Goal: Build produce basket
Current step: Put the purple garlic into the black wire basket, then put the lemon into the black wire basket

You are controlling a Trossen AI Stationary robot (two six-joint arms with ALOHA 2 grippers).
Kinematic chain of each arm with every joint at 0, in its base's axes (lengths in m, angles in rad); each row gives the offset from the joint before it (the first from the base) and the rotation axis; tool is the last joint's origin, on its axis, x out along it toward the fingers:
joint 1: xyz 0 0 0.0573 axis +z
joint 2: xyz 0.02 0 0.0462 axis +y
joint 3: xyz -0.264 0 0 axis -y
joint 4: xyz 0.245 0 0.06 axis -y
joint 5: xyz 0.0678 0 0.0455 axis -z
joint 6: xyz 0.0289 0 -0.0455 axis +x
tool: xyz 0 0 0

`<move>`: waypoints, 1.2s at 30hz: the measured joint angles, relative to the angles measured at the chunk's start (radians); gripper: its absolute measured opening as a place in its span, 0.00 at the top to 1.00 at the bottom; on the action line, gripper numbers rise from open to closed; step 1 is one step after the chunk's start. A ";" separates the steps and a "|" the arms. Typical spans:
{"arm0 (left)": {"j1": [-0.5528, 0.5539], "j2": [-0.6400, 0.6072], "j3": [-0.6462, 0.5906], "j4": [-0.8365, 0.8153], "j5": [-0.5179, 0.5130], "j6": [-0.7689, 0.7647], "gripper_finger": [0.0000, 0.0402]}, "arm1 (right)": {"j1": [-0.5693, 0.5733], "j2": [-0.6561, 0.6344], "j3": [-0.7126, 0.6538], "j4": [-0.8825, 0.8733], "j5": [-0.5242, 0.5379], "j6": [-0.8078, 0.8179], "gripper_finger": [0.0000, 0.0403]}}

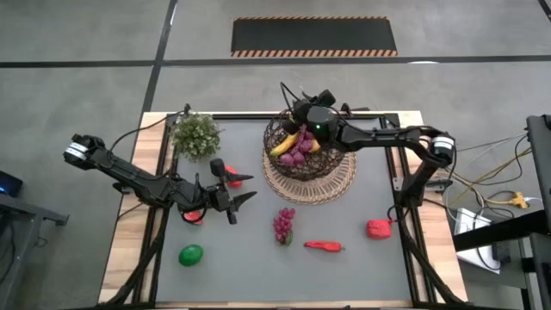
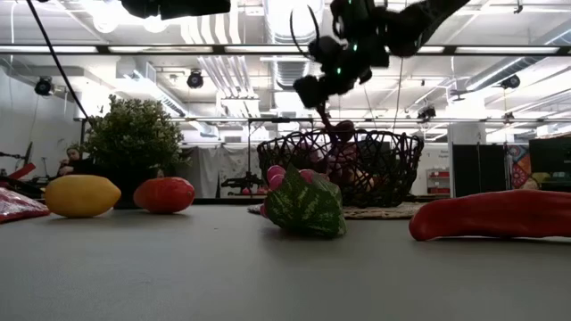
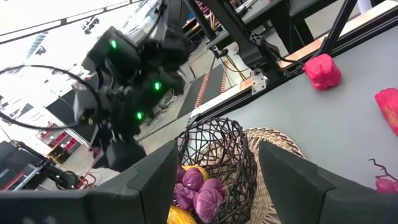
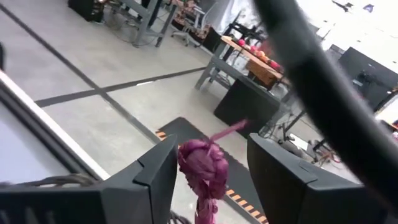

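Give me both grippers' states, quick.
Left gripper: open, holding nothing, well above the table left of the basket.
Right gripper: over the basket, fingers apart, a string of onions between them; can't tell if still gripped.

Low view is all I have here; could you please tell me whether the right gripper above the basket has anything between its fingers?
Observer: Yes. The right wrist view shows a string of purple onions between the right gripper's fingers, with a gap to one finger.
Operator: Thank you. What lies in the basket?
Observer: The high view shows a banana and more purple onions inside the basket.
Operator: And where is the left arm, please?
Observer: The left gripper is open and empty over the table, to the left of the basket.
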 joint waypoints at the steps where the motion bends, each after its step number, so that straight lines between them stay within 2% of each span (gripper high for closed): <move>1: 0.000 0.000 0.000 0.000 -0.001 0.000 0.48 | 0.010 -0.015 0.013 -0.041 0.000 0.008 0.56; 5: 0.000 0.000 0.000 0.000 -0.005 0.000 0.48 | 0.051 -0.080 0.077 -0.268 -0.001 0.060 0.59; 8: 0.000 0.000 0.000 -0.001 -0.005 -0.001 0.48 | 0.075 -0.123 0.154 -0.523 -0.013 0.146 0.65; 13: 0.000 0.000 0.000 -0.001 -0.005 -0.002 0.48 | 0.065 -0.144 0.275 -0.987 -0.172 0.382 0.81; 16: 0.000 0.000 0.000 -0.001 -0.005 -0.002 0.48 | 0.052 -0.144 0.276 -1.131 -0.222 0.448 0.93; 19: 0.000 0.000 0.000 0.000 -0.004 -0.002 0.48 | 0.040 -0.142 0.218 -1.121 -0.220 0.465 0.97; 24: 0.000 0.000 0.000 0.000 -0.004 -0.002 0.48 | 0.026 -0.097 0.119 -0.978 -0.220 0.464 0.98; 36: 0.000 0.000 -0.001 0.000 -0.005 -0.005 0.48 | 0.023 0.041 0.106 -0.875 -0.221 0.465 0.98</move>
